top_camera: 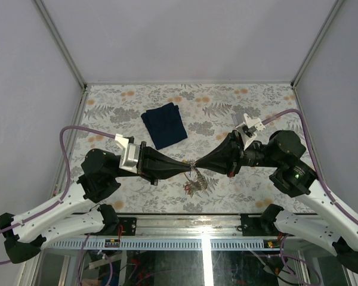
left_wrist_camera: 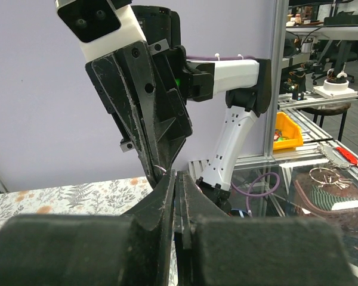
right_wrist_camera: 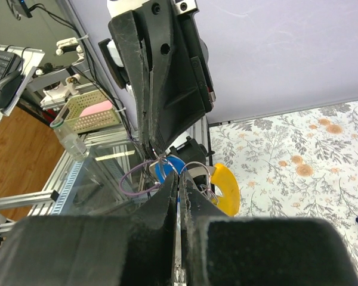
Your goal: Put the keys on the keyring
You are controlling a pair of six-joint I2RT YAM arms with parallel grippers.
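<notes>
Two pincers meet tip to tip, nearer the arm bases than the navy cloth (top_camera: 164,124) and slightly toward the right arm's side. The left pincer (top_camera: 187,168) is pressed together. In its own wrist view the fingers (left_wrist_camera: 161,202) lie almost flat on each other with only a sliver between, and I judge it is nipping the wire of the keyring (top_camera: 193,173).

The right pincer (top_camera: 197,167) is also pressed together, coming in from the opposite side. It looks clamped on the same wire, but I can't tell the exact contact spot because the tips crowd each other.

My read on why it's held this way: one pincer steadies the ring while the other works the wire, and the ring is lifted off the tabletop (top_camera: 125,107) so the hanging load swings clear.

The keys (top_camera: 197,183) dangle in a bunch just under the ring, on the side away from the cloth. The right wrist view shows a blue tag (right_wrist_camera: 165,169) and a yellow tag (right_wrist_camera: 225,189) right beside the wire loop. Other tags are too tangled to sort, so I can't count how many are threaded. At least some seem to be on, so I'd call the task well along.

Risk: with both tips this tight, a small twist could slip the wire out. The cloth lies flat, well apart from the grasp and not involved.
</notes>
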